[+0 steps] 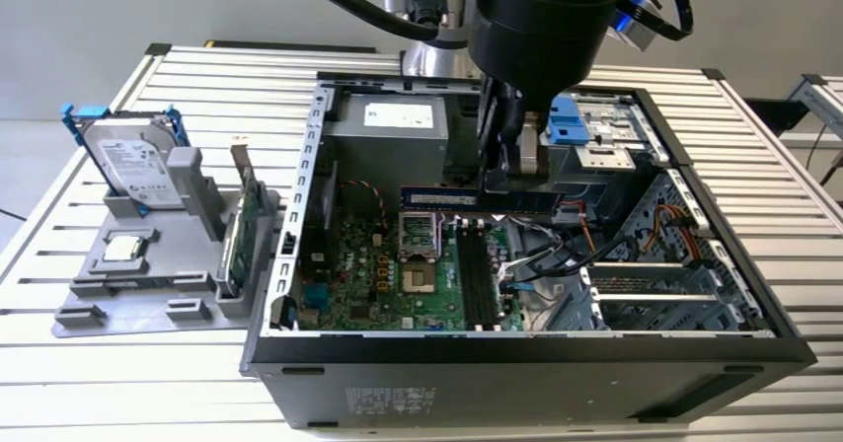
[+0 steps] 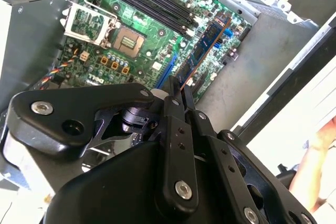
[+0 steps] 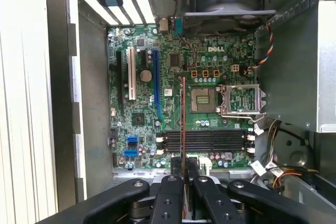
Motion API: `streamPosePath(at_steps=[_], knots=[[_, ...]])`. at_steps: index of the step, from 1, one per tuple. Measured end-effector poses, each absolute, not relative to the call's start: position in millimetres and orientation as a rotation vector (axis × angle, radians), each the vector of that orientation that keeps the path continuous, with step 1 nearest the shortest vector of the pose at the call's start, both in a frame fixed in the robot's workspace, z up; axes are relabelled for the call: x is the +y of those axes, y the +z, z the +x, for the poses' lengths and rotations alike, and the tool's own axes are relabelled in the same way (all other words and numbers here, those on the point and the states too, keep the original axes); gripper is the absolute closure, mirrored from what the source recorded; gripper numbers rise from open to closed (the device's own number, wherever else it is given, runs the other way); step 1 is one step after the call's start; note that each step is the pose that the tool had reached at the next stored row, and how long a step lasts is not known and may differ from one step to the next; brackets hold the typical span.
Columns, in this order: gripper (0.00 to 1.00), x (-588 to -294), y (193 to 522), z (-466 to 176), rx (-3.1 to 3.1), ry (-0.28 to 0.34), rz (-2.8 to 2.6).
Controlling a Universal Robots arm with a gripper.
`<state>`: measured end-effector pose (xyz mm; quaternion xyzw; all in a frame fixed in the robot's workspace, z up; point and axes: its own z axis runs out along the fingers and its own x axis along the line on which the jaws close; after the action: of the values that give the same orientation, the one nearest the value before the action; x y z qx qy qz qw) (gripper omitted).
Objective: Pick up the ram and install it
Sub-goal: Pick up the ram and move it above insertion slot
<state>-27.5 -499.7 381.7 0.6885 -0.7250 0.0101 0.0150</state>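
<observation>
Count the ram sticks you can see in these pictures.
1. The ram is held by the gripper, jaws shut on it, over the motherboard inside the open case. Others may be hidden.

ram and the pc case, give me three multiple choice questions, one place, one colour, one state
1. Where is the ram?
A) on the grey holder
B) above the motherboard, inside the computer case
C) flat on the table

2. What colour is the hard drive frame?
A) blue
B) red
C) yellow

3. What are the gripper's fingers doing?
A) open, empty
B) shut on a cable
C) shut on the ram

Answers: 1 B, the exterior view shows it over the board; 2 A, blue edges surround the drive; 3 C, both wrist views show them pinching it.
</observation>
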Motion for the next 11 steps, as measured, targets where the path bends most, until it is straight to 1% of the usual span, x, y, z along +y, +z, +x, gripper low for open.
streamPosePath(at_steps=[11], knots=[[1.0,-499.7,381.7,-27.4,-2.267,0.031,2.131]])
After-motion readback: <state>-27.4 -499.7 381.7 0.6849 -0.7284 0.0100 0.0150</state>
